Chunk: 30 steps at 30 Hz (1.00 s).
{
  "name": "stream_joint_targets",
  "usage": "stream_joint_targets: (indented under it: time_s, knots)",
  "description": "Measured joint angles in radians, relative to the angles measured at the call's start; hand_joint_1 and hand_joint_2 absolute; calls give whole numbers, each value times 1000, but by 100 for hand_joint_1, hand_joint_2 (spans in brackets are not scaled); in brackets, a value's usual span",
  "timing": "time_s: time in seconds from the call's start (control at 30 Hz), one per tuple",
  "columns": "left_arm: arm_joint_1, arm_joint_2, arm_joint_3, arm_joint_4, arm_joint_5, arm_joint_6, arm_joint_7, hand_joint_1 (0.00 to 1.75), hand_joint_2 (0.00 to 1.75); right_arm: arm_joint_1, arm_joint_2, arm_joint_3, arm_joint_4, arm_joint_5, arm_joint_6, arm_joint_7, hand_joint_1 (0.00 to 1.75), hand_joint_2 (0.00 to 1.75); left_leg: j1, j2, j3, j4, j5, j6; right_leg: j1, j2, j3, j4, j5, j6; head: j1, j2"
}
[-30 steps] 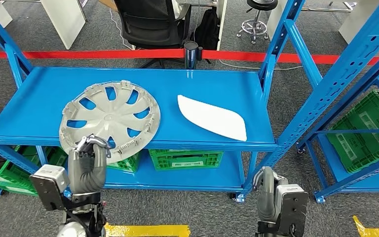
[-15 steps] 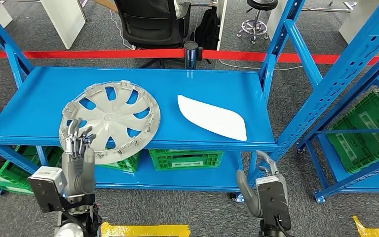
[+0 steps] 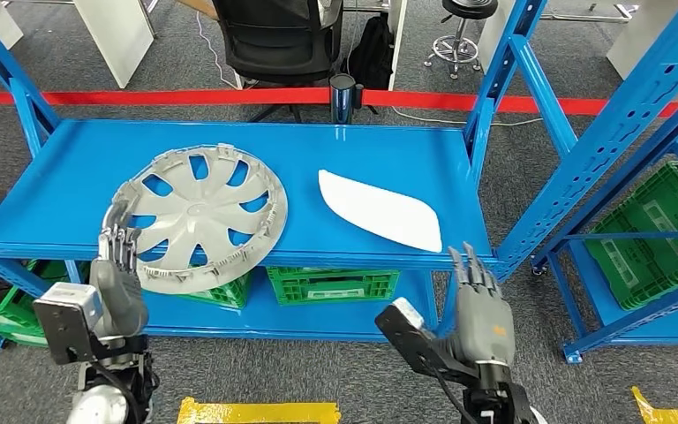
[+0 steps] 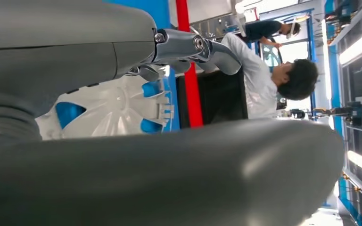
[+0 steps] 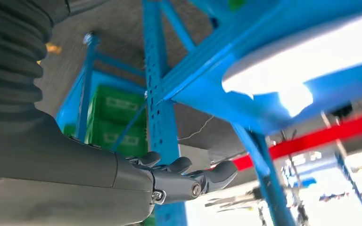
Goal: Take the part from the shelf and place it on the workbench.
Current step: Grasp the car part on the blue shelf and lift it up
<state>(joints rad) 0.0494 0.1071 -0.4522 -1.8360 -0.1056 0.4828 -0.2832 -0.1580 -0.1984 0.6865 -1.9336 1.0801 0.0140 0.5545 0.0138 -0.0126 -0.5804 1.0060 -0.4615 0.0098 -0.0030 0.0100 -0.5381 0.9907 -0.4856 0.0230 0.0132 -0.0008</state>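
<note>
A silver wheel cover (image 3: 200,215) lies on the blue shelf (image 3: 71,177), its near rim hanging a little over the front edge; it appears again as the wheel cover (image 4: 122,110) in the left wrist view. A white curved part (image 3: 378,210) rests to its right on the same shelf, seen from above as the white part (image 5: 306,61). My left hand (image 3: 116,265) is raised just in front of the cover's left rim, fingers straight and apart, holding nothing. My right hand (image 3: 477,296) stands below the shelf's front right edge, fingers extended, empty.
Blue uprights (image 3: 494,84) frame the shelf; a second rack (image 3: 636,132) stands to the right. Green crates (image 3: 331,284) sit on the lower level. Beyond the shelf are a red barrier tape (image 3: 141,95), a black office chair (image 3: 274,40) and a seated person (image 4: 264,80).
My left hand uncurled, opened and rose toward the cover's left rim. My right hand rose from low beside the shelf post and spread its fingers upward.
</note>
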Motion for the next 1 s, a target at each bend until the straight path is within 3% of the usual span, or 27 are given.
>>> stream_joint_targets:
  time_s: [0.17, 0.3, 0.73, 1.0]
  knots:
    - [-34, -9, 22, 20, 7, -69, -14, 0, 0, -80, 0, 16, 55, -83, 166, 8, 0, 175, 0, 0, 0, 0, 1, 0, 0, 0, 0, 0, 1, 0, 0, 0]
    - [-63, -20, 26, 46, 18, -111, -22, 0, 0, -153, -1, 39, 126, -155, 217, 27, 0, 175, 0, 0, 0, 0, 1, 0, 0, 0, 0, 0, 1, 0, 1, 0]
    - [-114, -45, 27, 113, 36, -151, -32, 0, 0, -303, 2, 87, 325, -203, 199, 39, 0, 175, 0, -1, -1, 0, 1, 0, 0, -1, 0, 0, 1, 0, 0, 0]
    - [-132, -56, 27, 145, 51, -159, -32, 0, 0, -373, 50, 129, 449, -174, 168, 8, 0, 175, 0, -2, -1, 0, 2, 0, 0, -2, 0, 1, 1, 0, 0, 0]
